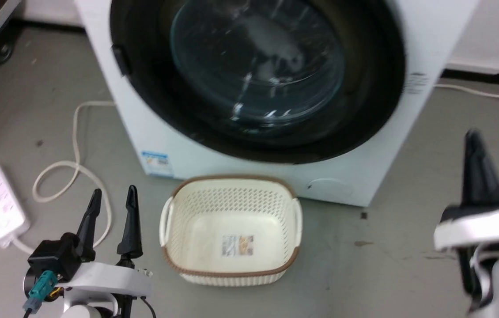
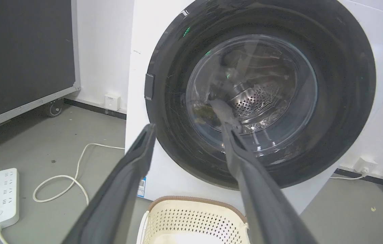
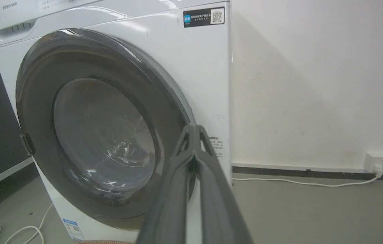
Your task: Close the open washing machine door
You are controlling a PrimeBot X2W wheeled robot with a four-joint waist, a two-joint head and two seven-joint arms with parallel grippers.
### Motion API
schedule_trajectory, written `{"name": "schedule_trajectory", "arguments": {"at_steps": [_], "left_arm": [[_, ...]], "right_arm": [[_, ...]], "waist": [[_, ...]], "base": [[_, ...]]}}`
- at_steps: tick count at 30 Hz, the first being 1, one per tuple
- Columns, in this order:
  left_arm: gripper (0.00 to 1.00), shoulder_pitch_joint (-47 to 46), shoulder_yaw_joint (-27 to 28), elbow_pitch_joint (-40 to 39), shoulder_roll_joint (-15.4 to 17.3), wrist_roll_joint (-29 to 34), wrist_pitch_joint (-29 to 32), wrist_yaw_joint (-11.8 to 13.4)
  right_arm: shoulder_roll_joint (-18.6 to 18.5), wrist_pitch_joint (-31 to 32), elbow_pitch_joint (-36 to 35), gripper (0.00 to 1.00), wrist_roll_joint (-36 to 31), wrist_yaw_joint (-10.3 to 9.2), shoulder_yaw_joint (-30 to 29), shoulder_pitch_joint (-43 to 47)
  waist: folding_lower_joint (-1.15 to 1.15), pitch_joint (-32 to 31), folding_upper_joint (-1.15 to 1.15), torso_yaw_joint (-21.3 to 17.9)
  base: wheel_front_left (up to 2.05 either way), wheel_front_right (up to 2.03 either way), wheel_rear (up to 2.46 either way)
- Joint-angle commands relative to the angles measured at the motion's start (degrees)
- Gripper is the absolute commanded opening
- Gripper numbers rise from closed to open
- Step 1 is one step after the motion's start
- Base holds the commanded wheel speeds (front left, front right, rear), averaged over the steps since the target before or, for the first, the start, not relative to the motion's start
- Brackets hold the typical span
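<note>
Left gripper [image 1: 114, 191] splayed empty beside the cream basket [image 1: 232, 182], right gripper [image 3: 195, 128] pinched shut on nothing, both hang clear of the washing machine door [image 1: 258, 79], seemingly flush against the washing machine [image 1: 148, 132], so only a firm latch-confirming press seems left.

The left gripper [image 1: 113, 193] has two long, tapered black fingers [image 1: 131, 221] on a black block, joined to a glossy white wrist cuff [image 1: 103, 276]. A teal connector [image 1: 42, 282] carries a dark cable. The right gripper [image 1: 474, 145] has the same black-and-white build.
</note>
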Motion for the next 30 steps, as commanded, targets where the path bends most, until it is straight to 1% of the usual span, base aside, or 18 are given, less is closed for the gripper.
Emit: {"name": "schedule_trajectory", "arguments": {"at_steps": [1, 7, 9, 10, 12, 13, 14, 15, 30], "left_arm": [[1.00, 0.98, 0.03, 0.10, 0.30, 0.35, 0.31, 0.22], [1.00, 2.36, -1.07, 0.65, 0.66, 1.38, 2.26, 1.27], [1.00, 2.63, -1.66, 0.89, 0.94, 1.83, 3.16, 1.40], [1.00, 2.65, -2.52, 1.34, 1.40, 2.59, 4.39, 1.58], [1.00, 2.71, -2.98, 1.68, 1.70, 2.86, 5.02, 1.53], [1.00, 3.02, -3.73, 2.27, 2.15, 3.14, 5.94, 1.26], [1.00, 3.15, -3.89, 2.39, 2.22, 3.14, 6.09, 1.20], [1.00, 3.29, -4.02, 2.51, 2.24, 3.12, 6.17, 1.18], [1.00, 2.84, -4.87, 2.66, 2.23, 1.90, 6.92, 1.07]], "right_arm": [[-0.10, 0.42, -0.77, 0.00, 0.40, 0.05, 0.60, 1.99], [-0.10, 2.07, -3.41, 0.00, -0.40, 0.05, 2.09, 10.83], [-0.10, 2.56, -3.89, 0.00, -0.51, 0.05, 2.61, 13.43], [-0.10, 3.19, -4.63, 0.00, -0.60, 0.05, 3.57, 16.60], [-0.10, 3.57, -5.17, 0.00, -0.21, 0.05, 4.27, 18.18], [-0.10, 4.65, -5.48, 0.25, 0.62, 0.05, 4.90, 19.63], [-0.10, 4.96, -5.51, 0.54, 0.91, 0.05, 4.95, 19.85], [-0.10, 5.27, -5.51, 1.00, 1.05, 0.05, 4.97, 20.00], [-0.10, 6.90, -6.24, 1.00, 1.38, 0.05, 4.81, 20.46]], "waist": [[0.01, -2.87, 0.00, -3.37], [0.01, -4.25, 0.00, -5.25], [0.01, -4.43, 0.00, -5.28], [0.01, -4.59, 0.00, -4.92], [0.01, -4.71, 0.00, -4.67], [0.01, -4.87, 0.00, -4.39], [0.01, -4.91, 0.00, -4.31], [0.01, -4.99, 0.00, -4.23], [0.01, -6.10, 0.00, -3.54]], "base": [[0.00, 0.00, 0.00], [0.00, 0.00, 0.00], [0.00, 0.00, 0.00], [0.00, 0.00, 0.00], [0.00, 0.00, 0.00], [0.00, 0.00, 0.00], [0.00, 0.00, 0.00], [0.00, 0.00, 0.00], [0.00, 0.00, 0.00]]}}
